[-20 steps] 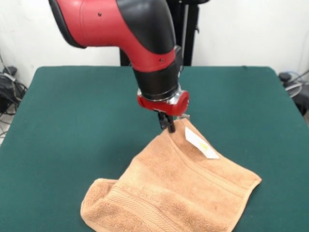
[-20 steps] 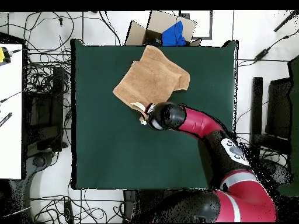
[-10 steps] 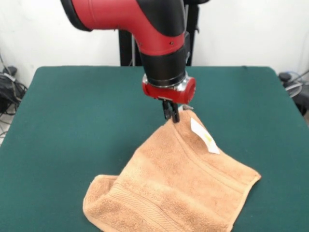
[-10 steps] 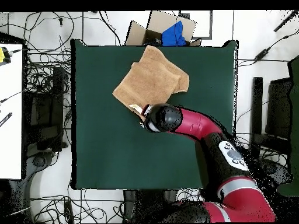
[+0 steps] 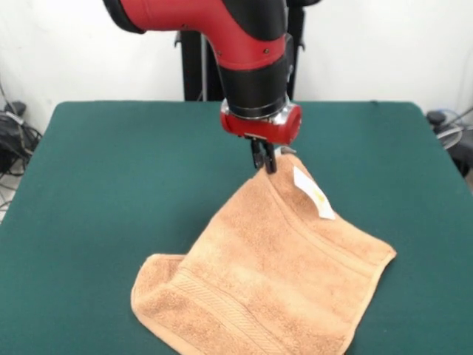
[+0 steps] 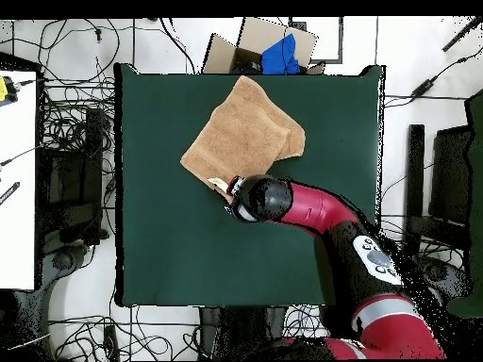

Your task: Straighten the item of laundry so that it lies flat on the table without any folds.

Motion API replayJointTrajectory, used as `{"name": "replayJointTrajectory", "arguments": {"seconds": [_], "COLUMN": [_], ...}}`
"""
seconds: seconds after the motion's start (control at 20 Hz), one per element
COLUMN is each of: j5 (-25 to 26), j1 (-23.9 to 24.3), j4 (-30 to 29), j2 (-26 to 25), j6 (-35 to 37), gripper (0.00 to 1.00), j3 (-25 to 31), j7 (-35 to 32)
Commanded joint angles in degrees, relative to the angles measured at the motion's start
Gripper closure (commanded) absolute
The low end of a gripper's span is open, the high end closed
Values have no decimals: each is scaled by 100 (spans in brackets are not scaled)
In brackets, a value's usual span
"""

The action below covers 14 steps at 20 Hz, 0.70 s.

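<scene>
1. Gripper (image 5: 264, 160) clamped on towel's (image 5: 273, 274) far corner, jaws together on the hem, corner lifted off table (image 5: 111, 177).
2. White tag (image 5: 313, 195) hangs just beside the pinch point.
3. Rest of towel drapes down to the near side, resting on the green cloth; near-left corner looks folded under.
4. Judged: terry is soft, light, limp, not fragile; will sag and drag w/ friction on felt.
5. Best holds: corners or hemmed edges.

We see an open cardboard box (image 6: 247, 47) holding blue fabric (image 6: 280, 55) on the floor just beyond one edge of the surface. Black cables (image 6: 71, 123) sprawl across the floor. A white bench (image 6: 17, 179) occupies one side.
</scene>
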State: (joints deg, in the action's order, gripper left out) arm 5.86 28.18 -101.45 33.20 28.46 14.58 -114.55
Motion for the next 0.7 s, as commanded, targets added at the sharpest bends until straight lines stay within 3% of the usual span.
{"name": "replayJointTrajectory", "arguments": {"seconds": [0.05, 0.7], "j5": [102, -271], "j1": [-128, -437], "j4": [-613, -950], "j2": [174, 526], "j6": [-189, 149], "gripper": [100, 100], "j3": [-196, -348], "j7": [-657, -1056]}}
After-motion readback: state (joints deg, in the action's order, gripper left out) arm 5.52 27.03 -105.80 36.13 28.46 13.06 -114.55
